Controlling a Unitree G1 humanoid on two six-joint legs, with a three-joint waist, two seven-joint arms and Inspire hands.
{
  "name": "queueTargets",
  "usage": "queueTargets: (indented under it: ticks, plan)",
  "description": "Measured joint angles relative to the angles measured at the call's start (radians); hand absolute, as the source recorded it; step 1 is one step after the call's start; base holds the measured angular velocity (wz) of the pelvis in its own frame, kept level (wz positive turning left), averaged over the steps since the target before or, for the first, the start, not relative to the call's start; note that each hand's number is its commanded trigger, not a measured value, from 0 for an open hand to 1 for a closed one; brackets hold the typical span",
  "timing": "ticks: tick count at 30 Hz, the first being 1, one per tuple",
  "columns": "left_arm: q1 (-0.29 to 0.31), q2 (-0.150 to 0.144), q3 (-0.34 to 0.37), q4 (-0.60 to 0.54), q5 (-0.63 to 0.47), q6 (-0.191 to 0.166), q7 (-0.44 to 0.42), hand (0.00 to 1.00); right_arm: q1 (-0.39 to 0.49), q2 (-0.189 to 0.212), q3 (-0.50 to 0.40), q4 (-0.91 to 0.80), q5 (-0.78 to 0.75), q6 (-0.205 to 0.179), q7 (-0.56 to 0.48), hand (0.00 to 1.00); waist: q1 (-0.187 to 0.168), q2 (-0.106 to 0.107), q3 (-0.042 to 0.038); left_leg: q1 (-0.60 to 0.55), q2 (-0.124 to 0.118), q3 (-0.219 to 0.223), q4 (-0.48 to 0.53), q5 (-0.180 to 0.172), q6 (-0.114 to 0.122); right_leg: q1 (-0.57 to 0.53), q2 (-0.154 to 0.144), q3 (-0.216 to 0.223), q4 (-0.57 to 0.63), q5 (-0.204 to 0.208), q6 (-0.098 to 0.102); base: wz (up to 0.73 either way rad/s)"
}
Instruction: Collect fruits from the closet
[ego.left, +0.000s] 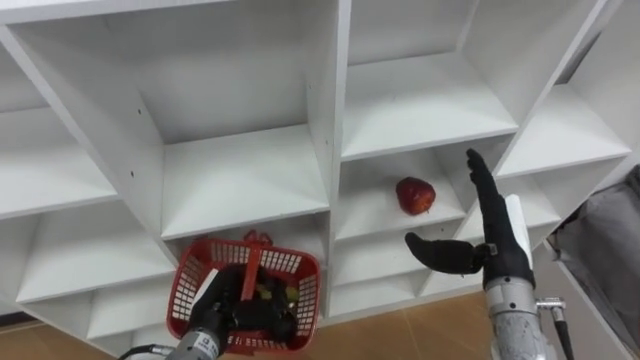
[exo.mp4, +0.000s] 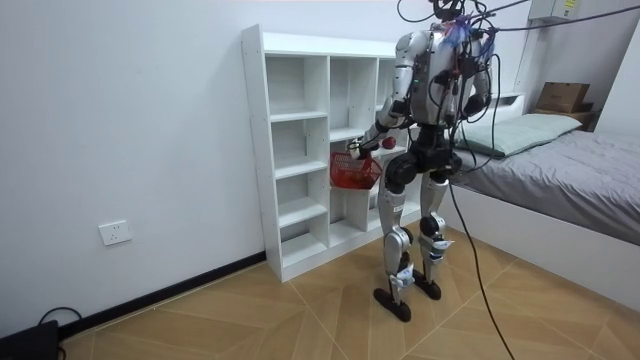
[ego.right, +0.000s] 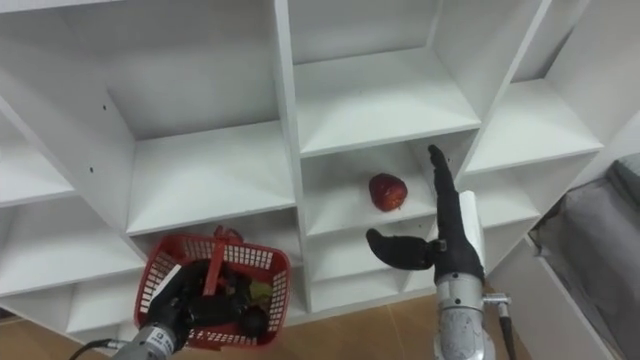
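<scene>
One-handed, carried the red basket (ego.left: 248, 295) low in front of the white closet (ego.left: 330, 120), left hand (ego.left: 215, 320) clamped on its handle. Glimpsed something yellowish-green down inside the basket; could not tell what. Held the right hand (ego.left: 490, 240) up before the closet's middle column, fingers (ego.left: 483, 180) straight and pointing upward, thumb stuck out sideways, gripping nothing. Spotted the red apple (ego.left: 415, 195) lying on a middle-column shelf, just left of those upright fingers and apart from them, a little above the thumb. Stood upright on both legs on the wooden floor (exo.mp4: 300, 310), facing the closet set against the white wall (exo.mp4: 130, 120), basket at about waist height between body and shelves. Noted the bed (exo.mp4: 570, 170) at the room view's right, close by, with a pillow (exo.mp4: 520, 130) and a cardboard box (exo.mp4: 563, 97) beyond it, plus a wall socket (exo.mp4: 116, 232) low at the room view's left.
</scene>
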Motion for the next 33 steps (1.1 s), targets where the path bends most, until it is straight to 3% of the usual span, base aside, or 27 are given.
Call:
queueTargets:
  ticks: [23,33]
  plan:
    - [0.015,0.012,0.003,0.000,0.021,0.000,-0.020,1.00,0.000,-0.017,0.001,0.002,-0.005,0.000,-0.022,0.00,0.006,-0.002,0.0011,0.019,0.006,-0.003,0.000,-0.013,-0.003,0.016,0.004,0.001,0.001,0.002,0.000,0.00]
    - [0.019,0.012,0.051,0.000,0.020,0.000,-0.037,1.00,0.002,-0.017,0.000,0.023,0.008,0.000,-0.022,0.00,0.010,-0.011,0.0050,0.036,0.006,-0.010,0.001,-0.016,-0.003,0.048,0.002,-0.025,-0.016,0.001,0.000,0.04]
